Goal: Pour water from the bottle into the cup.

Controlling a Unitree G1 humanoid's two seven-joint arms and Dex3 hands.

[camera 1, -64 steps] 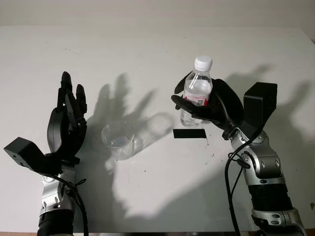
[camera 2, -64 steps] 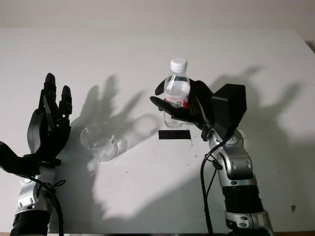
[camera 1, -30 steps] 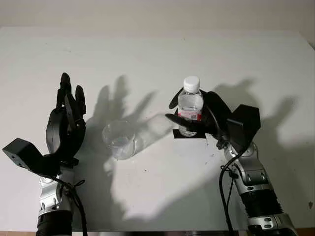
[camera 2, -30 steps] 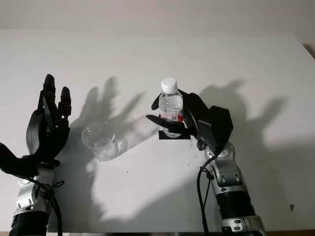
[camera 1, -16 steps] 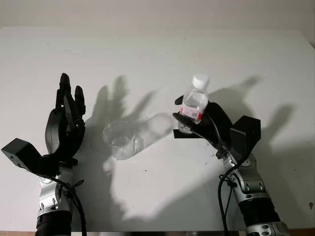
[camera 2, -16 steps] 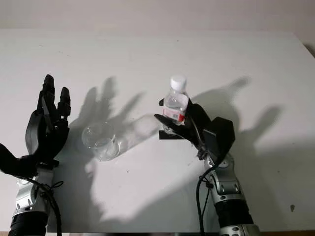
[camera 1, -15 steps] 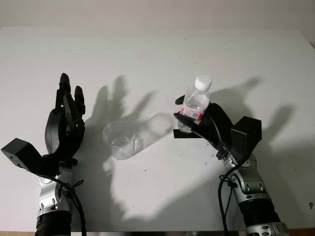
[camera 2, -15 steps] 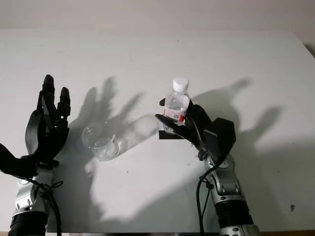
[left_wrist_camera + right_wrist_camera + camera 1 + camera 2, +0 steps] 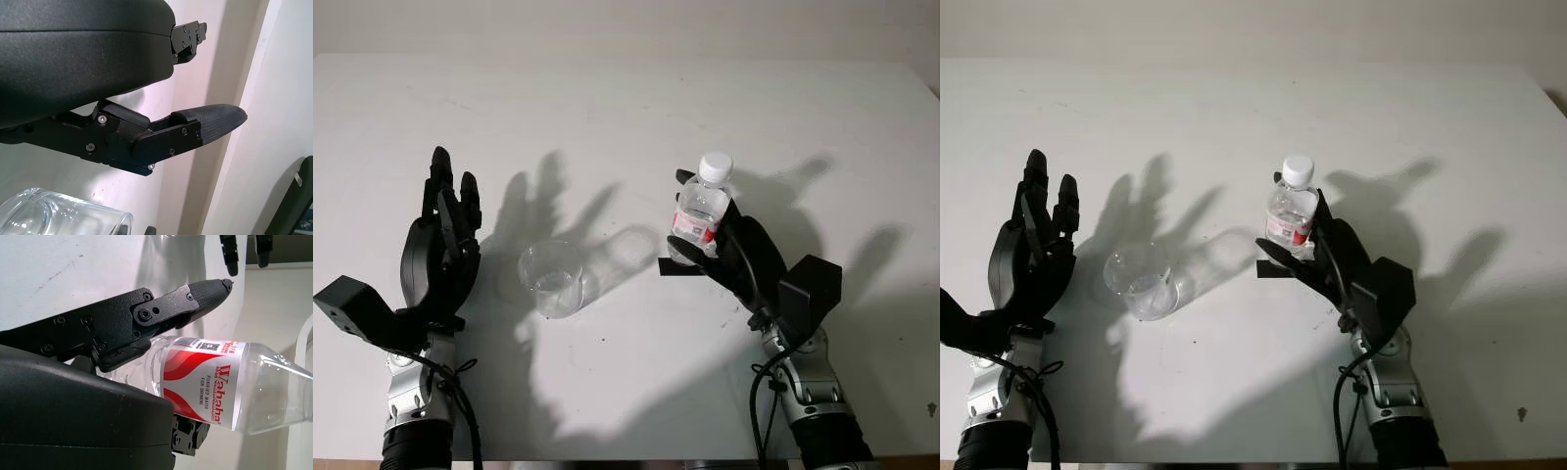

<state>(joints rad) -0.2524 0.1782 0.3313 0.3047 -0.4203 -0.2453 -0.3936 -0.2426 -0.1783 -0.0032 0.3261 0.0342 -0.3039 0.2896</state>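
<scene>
The clear water bottle point(image 9: 700, 211), white-capped with a red and white label, leans slightly to the right with its base over a black tape mark point(image 9: 668, 267). My right hand point(image 9: 678, 217) is around it from behind and the right, thumb under its left side, fingers point(image 9: 195, 296) reaching across behind the bottle point(image 9: 220, 382). The clear cup point(image 9: 551, 277) stands upright to the left of the bottle, apart from it. My left hand point(image 9: 445, 225) is open, raised just left of the cup point(image 9: 58, 215) without touching it.
Everything sits on a white table point(image 9: 626, 108), which stretches well behind both hands. Its front edge point(image 9: 626, 462) runs near the bottom of the head views. Strong shadows of both hands fall across the middle.
My right hand has lowered the bottle from mid-air onto the tape mark. The forearm has drawn back toward the table's front edge, the bottle now leans right, and the fingers have straightened. The left hand stayed still.
</scene>
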